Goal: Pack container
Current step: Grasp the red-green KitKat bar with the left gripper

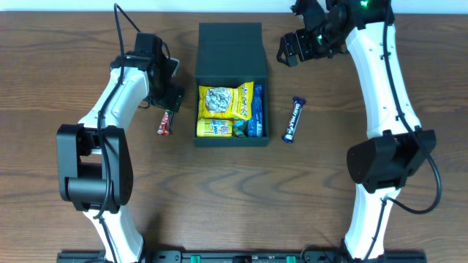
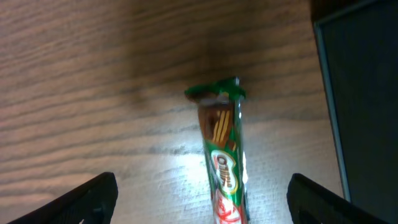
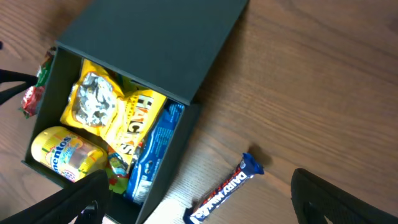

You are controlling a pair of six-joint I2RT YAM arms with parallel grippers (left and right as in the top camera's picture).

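The dark square container [image 1: 261, 109] stands open at the table's middle, its flap lid [image 1: 230, 45] folded back; it also shows in the right wrist view [image 3: 186, 130]. Inside lie a yellow snack bag [image 1: 223, 101], a yellow Mentos tub [image 1: 213, 128] and a blue packet [image 1: 257, 113]. A green-and-red snack bar [image 1: 166, 123] lies on the table left of the container; my left gripper [image 1: 170, 93] is open just above it, the bar [image 2: 222, 155] between its fingers [image 2: 199, 199]. A blue Dairy Milk bar [image 1: 293, 120] lies right of the container, also seen in the right wrist view [image 3: 225, 190]. My right gripper [image 1: 289, 49] is open and empty, raised at the back right.
The brown wooden table [image 1: 58, 66] holds nothing else. Both arm bases [image 1: 95, 168] stand at the front left and front right.
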